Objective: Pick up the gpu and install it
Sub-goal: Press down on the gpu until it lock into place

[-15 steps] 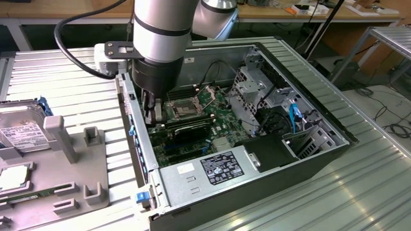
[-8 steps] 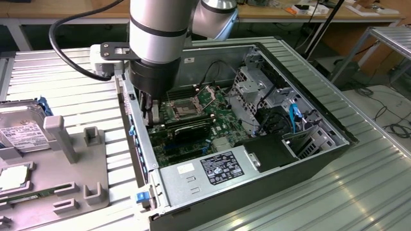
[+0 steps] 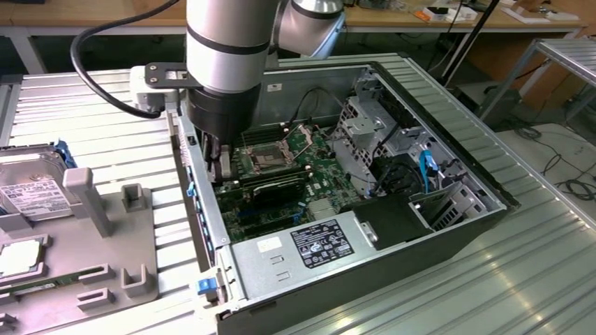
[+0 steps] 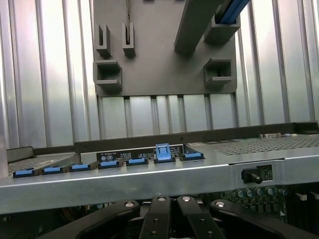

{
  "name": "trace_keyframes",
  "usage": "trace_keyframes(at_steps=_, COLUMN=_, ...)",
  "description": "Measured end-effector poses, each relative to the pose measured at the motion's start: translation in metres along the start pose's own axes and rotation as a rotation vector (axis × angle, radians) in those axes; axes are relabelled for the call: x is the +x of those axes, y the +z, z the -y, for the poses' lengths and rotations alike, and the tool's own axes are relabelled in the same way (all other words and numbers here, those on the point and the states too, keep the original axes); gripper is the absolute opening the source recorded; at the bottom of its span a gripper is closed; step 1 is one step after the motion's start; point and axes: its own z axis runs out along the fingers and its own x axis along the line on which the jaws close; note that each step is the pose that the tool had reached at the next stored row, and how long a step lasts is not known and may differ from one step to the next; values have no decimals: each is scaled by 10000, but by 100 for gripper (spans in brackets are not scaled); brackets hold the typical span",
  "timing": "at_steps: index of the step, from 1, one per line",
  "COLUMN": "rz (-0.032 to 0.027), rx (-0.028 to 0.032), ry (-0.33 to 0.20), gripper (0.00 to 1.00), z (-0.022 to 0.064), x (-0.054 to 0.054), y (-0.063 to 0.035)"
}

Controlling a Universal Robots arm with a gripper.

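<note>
Around your arm you have the open case [image 3: 465, 174], with its power supply [image 3: 308, 244] near the front and a gray fixture [image 3: 102, 230] beside it, holding a hard drive [image 3: 28, 188]. The case wall [image 4: 149, 179] stands just before the gripper [image 3: 220, 162]. The fingers [image 4: 159, 219] are closed together (low over the motherboard [image 3: 298, 174]). The gpu [image 3: 272, 190] seems to lie in its slot, though this is dim.
</note>
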Motion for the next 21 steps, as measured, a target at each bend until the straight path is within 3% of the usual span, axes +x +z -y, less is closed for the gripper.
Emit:
trace_keyframes(at_steps=3, rz=14, rx=-16, ry=1, gripper=11, z=-2, x=-2, y=-21)
trace_keyframes(at_steps=6, rz=-8, rx=-159, ry=4, gripper=11, z=-6, x=-2, y=-115)
trace_keyframes(at_steps=8, rz=16, rx=-157, ry=1, gripper=11, z=14, x=-4, y=-118)
trace_keyframes(at_steps=9, rz=54, rx=-87, ry=-4, gripper=11, z=104, x=-13, y=-125)
trace_keyframes(at_steps=11, rz=66, rx=52, ry=-7, gripper=11, z=219, x=-24, y=-131)
trace_keyframes(at_steps=13, rz=73, rx=139, ry=-10, gripper=11, z=337, x=-35, y=-128)
trace_keyframes(at_steps=21, rz=66, rx=266, ry=-243, gripper=11, z=530, x=-42, y=-31)
